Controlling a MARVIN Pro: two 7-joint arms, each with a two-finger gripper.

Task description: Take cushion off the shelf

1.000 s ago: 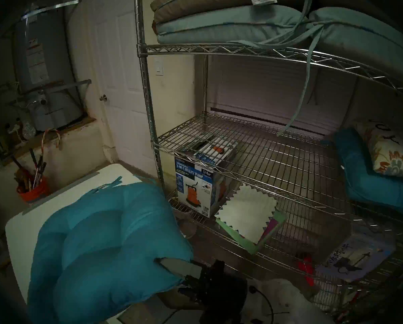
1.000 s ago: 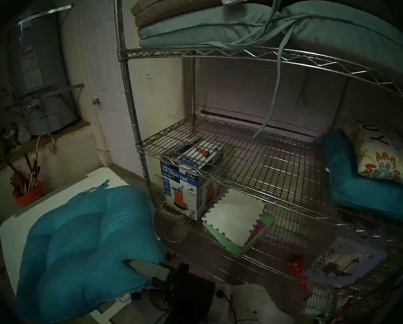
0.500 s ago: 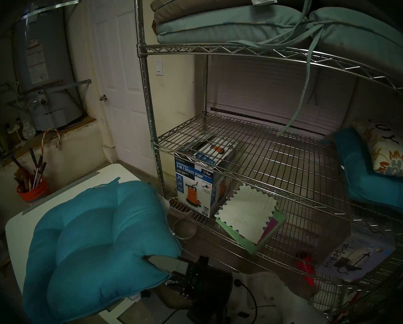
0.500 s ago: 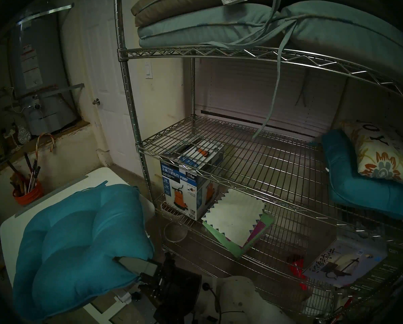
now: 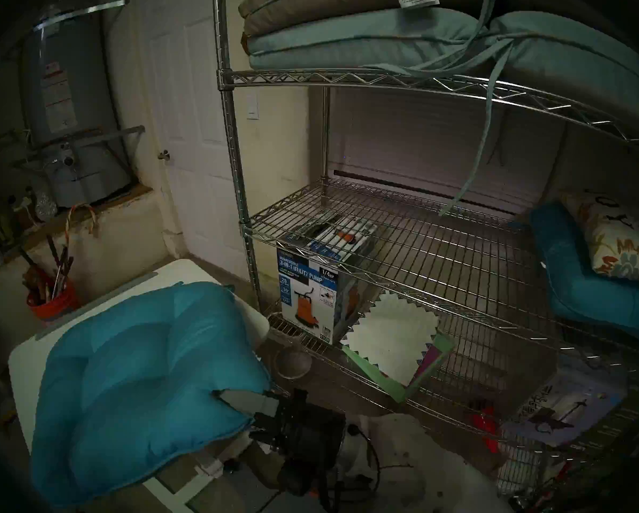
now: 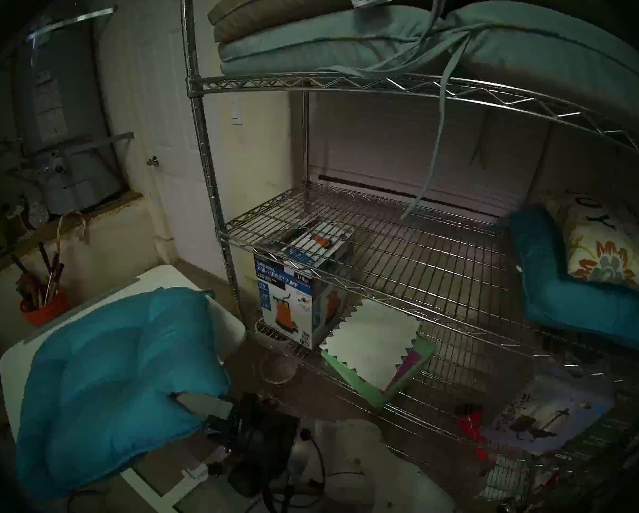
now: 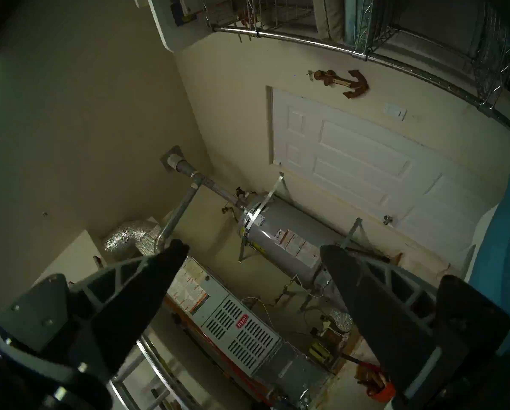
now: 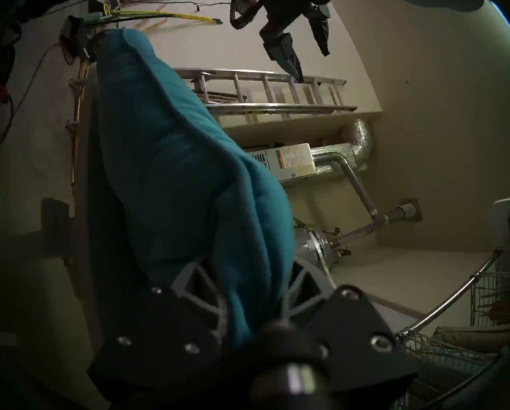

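The right gripper (image 5: 236, 403) is pinching its jaws tight on the near right corner of the large bright teal tufted square cushion (image 5: 144, 382), which is hanging clear of the tall chrome wire shelf (image 5: 403, 242) and draping over the white counter (image 5: 25, 356) toward its right edge. The left gripper (image 7: 253, 252) is idling with jaws spread wide, holding nothing. Soft, light and floppy, it is sagging from that single hold; the piped edge looks the firmest purchase.

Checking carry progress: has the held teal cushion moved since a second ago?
Yes. The teal cushion has shifted leftward, away from the wire shelf's front post, over the white table.
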